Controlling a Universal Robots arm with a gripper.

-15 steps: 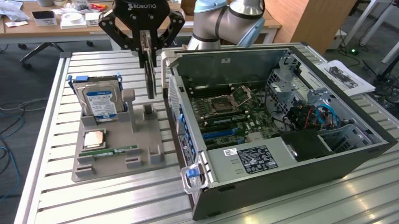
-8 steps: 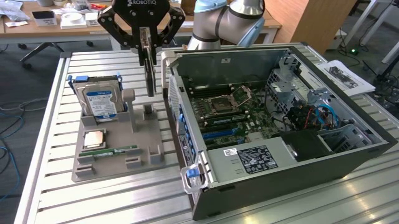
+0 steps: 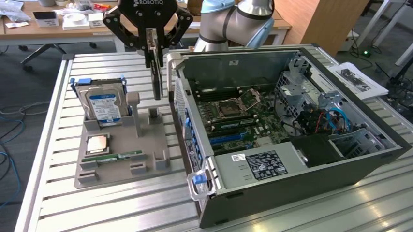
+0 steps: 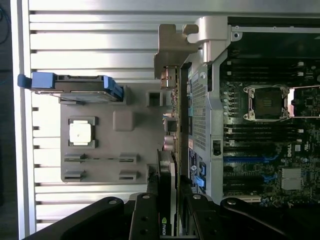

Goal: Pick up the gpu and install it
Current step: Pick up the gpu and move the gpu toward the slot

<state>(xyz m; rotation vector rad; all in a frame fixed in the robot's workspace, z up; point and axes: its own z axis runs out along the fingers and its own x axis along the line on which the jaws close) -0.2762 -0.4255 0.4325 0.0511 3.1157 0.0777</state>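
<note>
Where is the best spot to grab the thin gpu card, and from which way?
Pinch its two flat faces near the top edge, coming straight down from above. The gpu is thin and hangs on edge, so its broad sides give flat places to press. The gripper holds it just that way, beside the open computer case.

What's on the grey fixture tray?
On the tray: hard drive upright in its slot, CPU chip and memory stick lying flat. The gpu hangs over its edge in the pincer. The drive covers the tray's far corner.
</note>
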